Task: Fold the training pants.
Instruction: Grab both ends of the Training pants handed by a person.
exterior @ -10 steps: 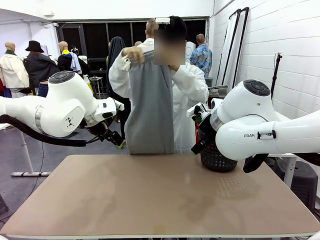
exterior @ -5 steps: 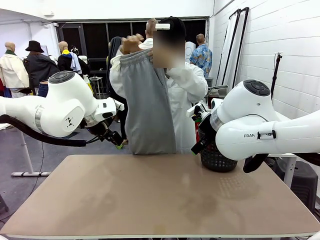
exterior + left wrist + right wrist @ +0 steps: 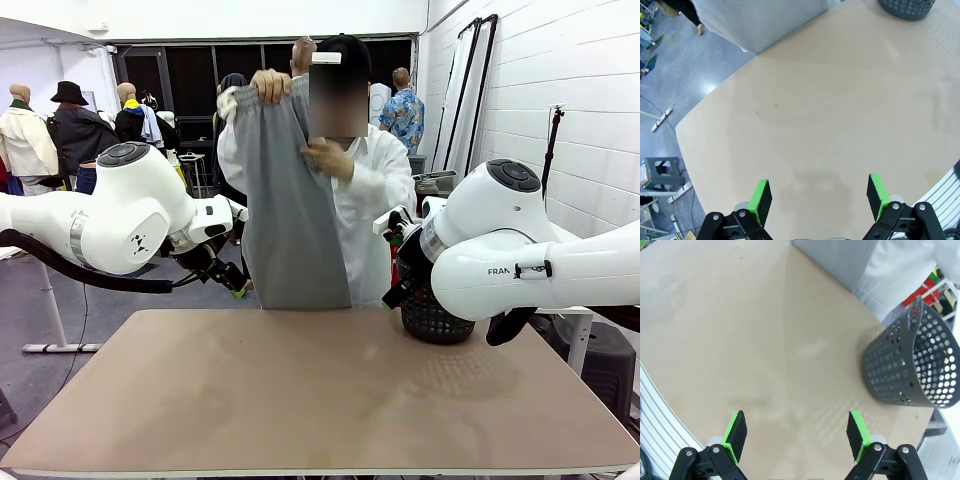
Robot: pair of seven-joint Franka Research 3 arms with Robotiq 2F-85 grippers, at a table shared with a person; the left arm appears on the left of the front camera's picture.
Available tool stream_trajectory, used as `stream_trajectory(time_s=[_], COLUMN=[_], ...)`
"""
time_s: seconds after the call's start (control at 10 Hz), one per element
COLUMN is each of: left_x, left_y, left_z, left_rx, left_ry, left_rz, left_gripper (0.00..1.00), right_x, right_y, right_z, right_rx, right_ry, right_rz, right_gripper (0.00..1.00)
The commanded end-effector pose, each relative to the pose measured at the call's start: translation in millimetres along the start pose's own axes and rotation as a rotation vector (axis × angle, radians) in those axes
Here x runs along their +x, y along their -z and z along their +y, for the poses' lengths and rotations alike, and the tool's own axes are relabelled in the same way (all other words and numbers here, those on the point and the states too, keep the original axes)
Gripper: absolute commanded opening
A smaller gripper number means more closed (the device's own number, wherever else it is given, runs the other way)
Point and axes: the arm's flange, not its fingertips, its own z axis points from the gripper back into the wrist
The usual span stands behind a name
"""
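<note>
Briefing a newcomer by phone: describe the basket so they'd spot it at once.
Start at the tan table and go to its far right corner, beside the robot's right arm. There stands the basket: dark, round, pierced with holes, unlike the soft grey training pants the person holds up.

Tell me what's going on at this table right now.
A person across the table holds the grey pants up by the waistband, legs hanging toward the far edge. The left gripper and the right gripper hover open above the table, holding nothing. A black basket stands on the robot's right side.
</note>
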Motion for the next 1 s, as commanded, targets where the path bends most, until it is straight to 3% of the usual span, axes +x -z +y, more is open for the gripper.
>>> stream_trajectory(time_s=[0.0,0.9], left_x=[0.1,0.1], left_y=[-0.1,-0.1], left_z=[-0.4,-0.4], left_rx=[-0.001,-0.001], left_ry=[0.003,0.003], left_rz=[0.0,0.0], left_gripper=[1.0,1.0], right_x=[0.0,0.0], right_y=[0.0,0.0], right_z=[-0.3,-0.3], right_rx=[0.0,0.0], right_ry=[-0.003,-0.003], right_rz=[0.0,0.0], right_gripper=[1.0,1.0])
